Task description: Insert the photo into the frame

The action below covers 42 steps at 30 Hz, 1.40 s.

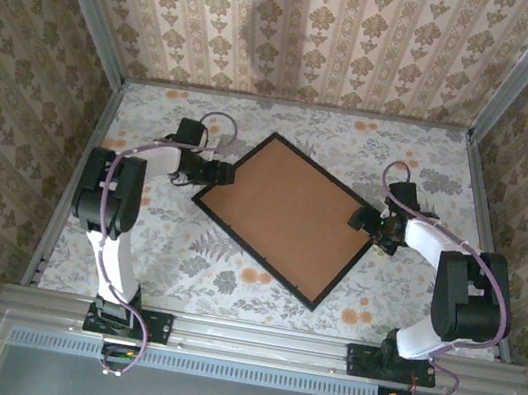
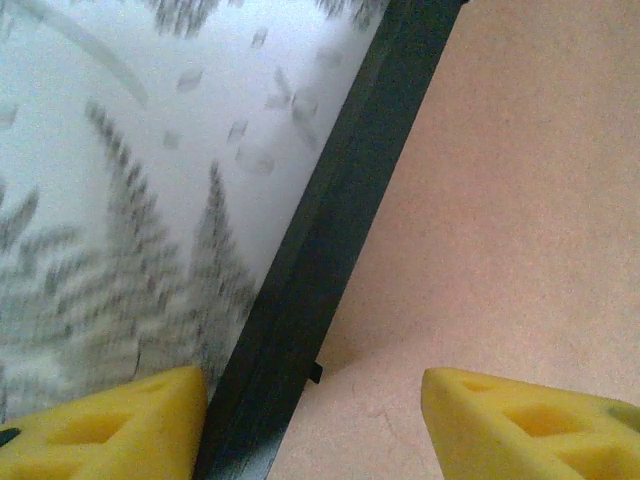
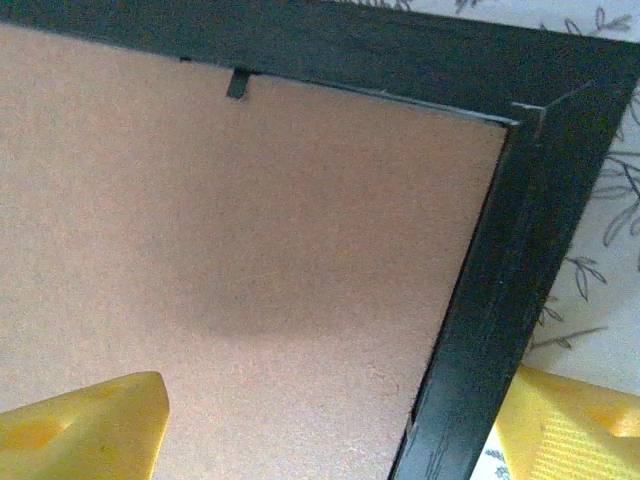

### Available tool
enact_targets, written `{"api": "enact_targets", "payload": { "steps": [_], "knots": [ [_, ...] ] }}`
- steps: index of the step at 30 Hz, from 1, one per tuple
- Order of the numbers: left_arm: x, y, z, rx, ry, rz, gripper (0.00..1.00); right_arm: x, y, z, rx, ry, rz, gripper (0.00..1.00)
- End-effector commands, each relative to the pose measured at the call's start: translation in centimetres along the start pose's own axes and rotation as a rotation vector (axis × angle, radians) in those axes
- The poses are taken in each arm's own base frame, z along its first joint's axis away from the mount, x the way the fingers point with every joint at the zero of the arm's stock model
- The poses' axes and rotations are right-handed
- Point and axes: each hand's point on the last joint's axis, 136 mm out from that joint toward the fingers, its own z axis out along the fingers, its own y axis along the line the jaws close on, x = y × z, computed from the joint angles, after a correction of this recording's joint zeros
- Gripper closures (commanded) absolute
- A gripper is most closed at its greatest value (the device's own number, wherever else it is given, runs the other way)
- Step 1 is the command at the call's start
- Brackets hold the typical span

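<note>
Fern-print tablecloth [image 1: 229,283] under black frame [image 3: 500,280], brown backing board [image 1: 287,212] up; left gripper [image 1: 214,171] at left rail, right gripper [image 1: 367,219] at right corner, both jaws parted astride.

left arm [image 1: 107,194] — elbow bent, left fingers [image 2: 110,425] apart | right arm [image 1: 471,293] — elbow bent, right fingers [image 3: 80,425] apart

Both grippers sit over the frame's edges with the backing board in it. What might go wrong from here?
1. The left gripper and right gripper each straddle a rail of the frame with jaws open. If they close at different moments, the frame may skew or slide on the table.
2. The backing board sits under small tabs. Lifting a rail may drag the board along or bend it.
</note>
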Motion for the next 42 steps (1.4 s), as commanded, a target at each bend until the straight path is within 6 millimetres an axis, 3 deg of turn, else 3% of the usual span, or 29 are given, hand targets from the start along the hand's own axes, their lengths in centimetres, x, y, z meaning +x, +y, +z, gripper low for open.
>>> {"api": "enact_targets", "payload": {
  "steps": [1, 9, 14, 17, 23, 29, 35, 42],
  "knots": [
    [2.7, -2.0, -1.5, 0.079, 0.024, -0.033, 0.34, -1.6, 4.1, -0.3, -0.158, -0.009, -0.049, 0.19],
    [10.6, -1.1, -4.0, 0.027, 0.012, -0.140, 0.35, -2.2, 7.6, 0.2, -0.199, 0.032, -0.144, 0.26],
    [12.7, -0.3, -5.2, -0.028, -0.020, -0.163, 0.34, -2.2, 8.3, 1.2, -0.174, 0.063, -0.168, 0.29],
    [12.1, 0.6, -6.2, -0.108, -0.057, -0.144, 0.33, -2.7, 7.2, 0.7, -0.095, 0.037, -0.183, 0.28],
    [8.7, 1.8, -7.9, -0.239, -0.128, -0.048, 0.32, -4.0, 6.1, -1.5, -0.025, -0.039, -0.216, 0.23],
    [6.4, 2.5, -6.0, -0.278, -0.056, -0.003, 0.33, -4.2, 6.4, -1.3, -0.041, -0.039, -0.213, 0.23],
    [4.8, 3.0, -3.9, -0.278, -0.015, 0.021, 0.40, -3.9, 6.4, -0.8, -0.050, -0.030, -0.213, 0.23],
    [4.9, 3.7, -2.9, -0.280, 0.036, 0.030, 0.54, -3.6, 6.0, -0.9, -0.035, -0.021, -0.222, 0.23]
  ]
}}
